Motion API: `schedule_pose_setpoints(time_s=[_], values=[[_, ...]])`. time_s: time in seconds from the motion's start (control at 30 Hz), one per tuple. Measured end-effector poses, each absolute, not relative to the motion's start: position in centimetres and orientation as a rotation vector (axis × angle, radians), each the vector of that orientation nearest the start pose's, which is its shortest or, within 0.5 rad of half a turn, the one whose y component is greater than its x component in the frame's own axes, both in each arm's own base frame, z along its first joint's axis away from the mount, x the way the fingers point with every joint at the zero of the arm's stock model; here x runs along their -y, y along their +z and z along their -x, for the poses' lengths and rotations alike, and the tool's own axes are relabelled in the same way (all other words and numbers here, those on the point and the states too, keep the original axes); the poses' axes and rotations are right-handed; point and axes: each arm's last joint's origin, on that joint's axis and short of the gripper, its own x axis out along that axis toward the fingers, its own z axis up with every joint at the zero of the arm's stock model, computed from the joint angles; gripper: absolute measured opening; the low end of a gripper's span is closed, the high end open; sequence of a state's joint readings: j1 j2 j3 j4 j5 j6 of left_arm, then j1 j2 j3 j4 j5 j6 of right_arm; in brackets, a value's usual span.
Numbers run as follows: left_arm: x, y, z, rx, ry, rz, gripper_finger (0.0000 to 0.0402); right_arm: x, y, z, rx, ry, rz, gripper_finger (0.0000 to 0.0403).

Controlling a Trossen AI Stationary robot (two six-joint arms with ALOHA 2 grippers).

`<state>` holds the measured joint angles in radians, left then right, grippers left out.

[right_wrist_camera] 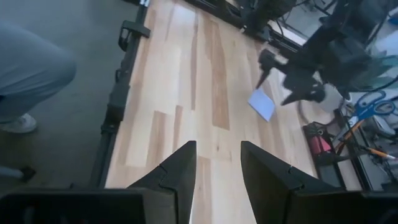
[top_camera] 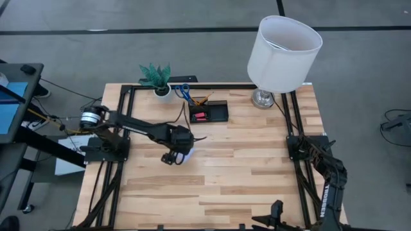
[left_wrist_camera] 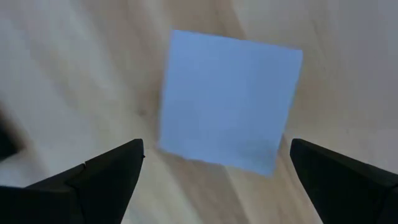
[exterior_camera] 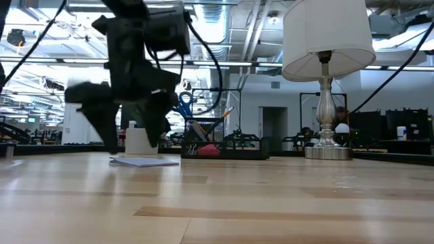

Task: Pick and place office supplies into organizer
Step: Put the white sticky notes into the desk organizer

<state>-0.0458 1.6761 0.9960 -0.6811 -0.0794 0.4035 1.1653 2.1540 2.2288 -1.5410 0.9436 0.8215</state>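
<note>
The pale lavender note pad lies flat on the table, in front of the organizer. My left gripper hovers just over it, open wide, one finger on each side of the pad and touching nothing. The black organizer stands near the far edge. It holds the blue-handled scissors, orange pens and pink-red pieces. My right gripper waits open by the near right corner.
A white-shaded lamp stands at the far right of the table, and a white pot with a green plant at the far left, beside the organizer. A black frame runs along the table's edges. A person's leg shows beyond the table.
</note>
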Motion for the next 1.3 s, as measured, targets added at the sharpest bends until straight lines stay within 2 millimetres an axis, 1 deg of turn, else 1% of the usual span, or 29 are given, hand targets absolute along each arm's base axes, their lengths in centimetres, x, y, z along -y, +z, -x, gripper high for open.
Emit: schedule_pose_setpoints(time_s=[0.07, 0.17, 0.33, 0.57, 0.9, 1.17, 1.3], values=[[1.2, 16.0, -29.7, -1.397, -0.265, -0.419, 0.0396, -36.9, 31.8, -19.0, -0.696, -0.128, 0.486, 0.0118], [1.1, 16.5, -30.1, -1.414, -0.259, -0.428, 0.0396, -36.7, 31.7, -19.4, -0.697, -0.138, 0.478, 0.0118], [1.1, 16.7, -30.1, -1.413, -0.263, -0.434, 0.0396, -36.7, 31.7, -19.6, -0.695, -0.139, 0.468, 0.0118], [1.2, 16.2, -30.6, -1.397, -0.286, -0.417, 0.0396, -36.8, 31.7, -19.7, -0.692, -0.14, 0.45, 0.0118], [1.2, 16.0, -30.6, -1.405, -0.306, -0.38, 0.0396, -36.8, 31.7, -19.7, -0.691, -0.139, 0.445, 0.0118], [1.3, 14.6, -30.0, -1.376, -0.326, -0.363, 0.0396, -36.9, 31.7, -19.7, -0.689, -0.139, 0.442, 0.0118], [1.0, 14.1, -29.8, -1.356, -0.335, -0.338, 0.0396, -36.7, 31.7, -20.1, -0.691, -0.148, 0.44, 0.0118]])
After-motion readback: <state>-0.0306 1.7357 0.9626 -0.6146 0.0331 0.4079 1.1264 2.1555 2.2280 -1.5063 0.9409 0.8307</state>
